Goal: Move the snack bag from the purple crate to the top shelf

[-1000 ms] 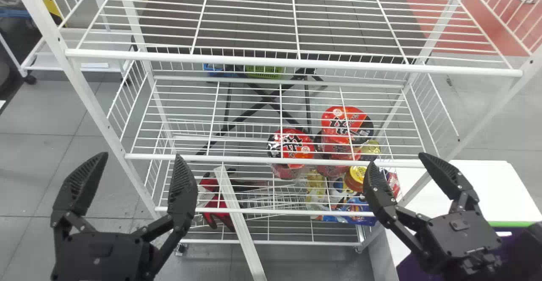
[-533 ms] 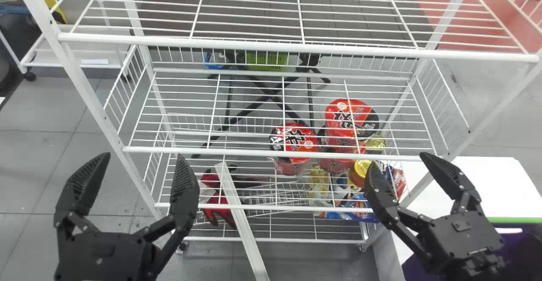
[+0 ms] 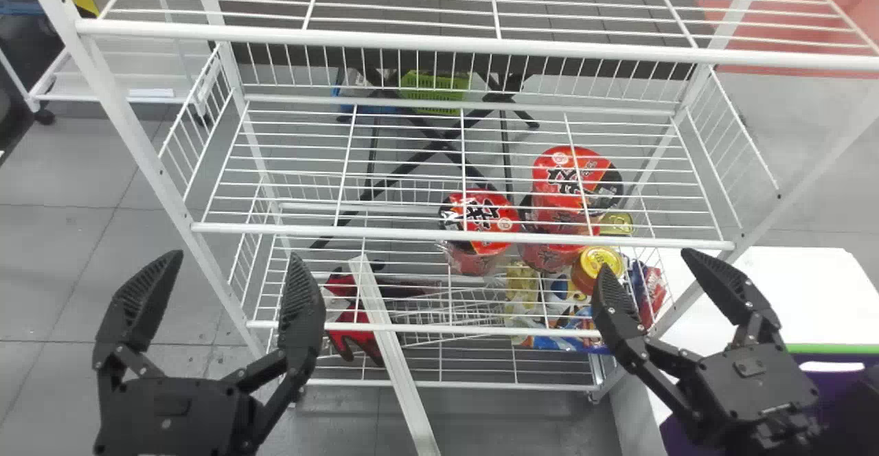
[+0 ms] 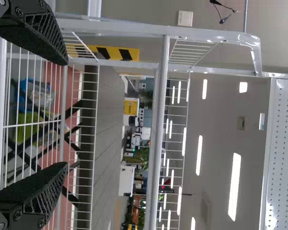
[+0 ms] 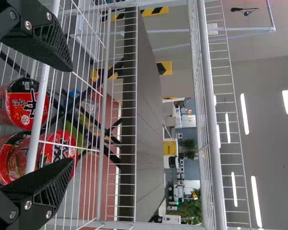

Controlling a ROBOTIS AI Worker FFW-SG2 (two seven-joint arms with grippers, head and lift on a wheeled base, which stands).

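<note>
In the head view my left gripper (image 3: pixel 230 298) stands open at the lower left, in front of the white wire rack, with nothing between its fingers. My right gripper (image 3: pixel 656 284) is also open and holds nothing, at the rack's right front corner. The purple crate (image 3: pixel 834 391) is partly visible at the lower right, largely behind the right arm. The rack's top shelf (image 3: pixel 467 45) crosses the upper part. The left wrist view has my left gripper (image 4: pixel 67 112) before the wire shelves, and the right wrist view has my right gripper (image 5: pixel 73 112) near red noodle packs.
Red noodle packs (image 3: pixel 481 219), a yellow-lidded jar (image 3: pixel 597 264) and colourful snack packages (image 3: pixel 560 322) sit on lower shelves at the right. Red-and-black gloves (image 3: pixel 354 325) lie lower left beside a slanted white bar (image 3: pixel 395 367). A white table (image 3: pixel 796 298) adjoins the rack's right side.
The rack's upper shelves have shifted upward in the head view and appear larger, while the table and crate have moved slightly right. Both grippers stay open in nearly the same place.
</note>
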